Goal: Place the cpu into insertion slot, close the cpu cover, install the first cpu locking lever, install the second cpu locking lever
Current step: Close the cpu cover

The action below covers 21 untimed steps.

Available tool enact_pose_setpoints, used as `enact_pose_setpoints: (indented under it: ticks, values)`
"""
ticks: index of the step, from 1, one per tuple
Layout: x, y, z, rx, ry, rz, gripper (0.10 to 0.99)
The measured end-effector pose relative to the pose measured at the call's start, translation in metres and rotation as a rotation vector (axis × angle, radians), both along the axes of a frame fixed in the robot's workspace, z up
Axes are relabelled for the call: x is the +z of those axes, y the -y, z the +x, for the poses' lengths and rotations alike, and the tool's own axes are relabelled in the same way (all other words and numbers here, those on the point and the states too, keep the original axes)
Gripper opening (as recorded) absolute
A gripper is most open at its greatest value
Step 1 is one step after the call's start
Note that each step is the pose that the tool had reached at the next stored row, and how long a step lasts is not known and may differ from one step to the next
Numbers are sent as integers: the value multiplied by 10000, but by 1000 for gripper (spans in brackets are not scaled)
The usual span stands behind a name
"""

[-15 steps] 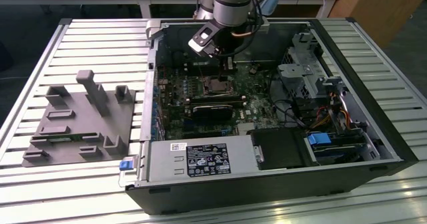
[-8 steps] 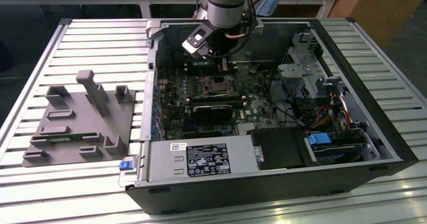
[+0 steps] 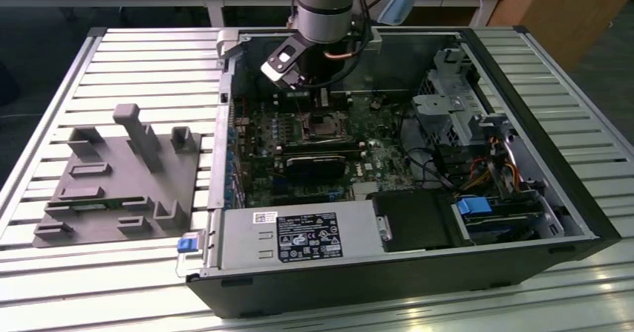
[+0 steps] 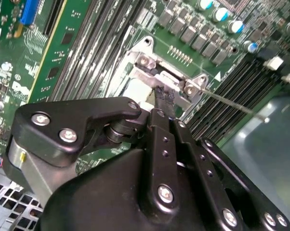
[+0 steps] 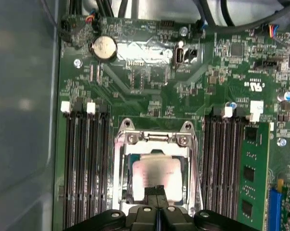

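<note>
The cpu (image 5: 157,173), a small silver-tan square, lies flat in the insertion slot (image 3: 322,126) on the green board. The silvery cpu cover (image 5: 122,178) lies down around it, its cut-out centre showing the chip's top. My gripper (image 5: 157,191) hangs directly over the slot's edge, its black fingers pressed together and shut, with nothing visible between them. In the second wrist view the gripper (image 4: 163,94) tip touches or nearly touches the cover's metal. A thin locking lever (image 4: 229,102) sticks out sideways from the socket, away from the board. In the exterior view the gripper (image 3: 317,98) is inside the open case.
Long black memory slots (image 5: 82,159) flank the socket, with a green memory stick (image 5: 253,173) on one side. A black heatsink block (image 3: 312,165), power supply (image 3: 287,239) and drive cage (image 3: 456,102) crowd the case. A grey fixture (image 3: 114,176) sits at the exterior view's left.
</note>
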State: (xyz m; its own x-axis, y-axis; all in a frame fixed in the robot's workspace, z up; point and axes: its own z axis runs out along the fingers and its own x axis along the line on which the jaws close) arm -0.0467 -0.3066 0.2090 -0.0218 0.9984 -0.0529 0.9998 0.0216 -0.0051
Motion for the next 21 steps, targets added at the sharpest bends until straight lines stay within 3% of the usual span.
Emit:
enact_pose_setpoints:
  ticks: [7, 21]
  values:
    - [-29, 0, -53, 17, 0, 0, 106]
    - [-97, 2, -40, 20, -6, -9, 106]
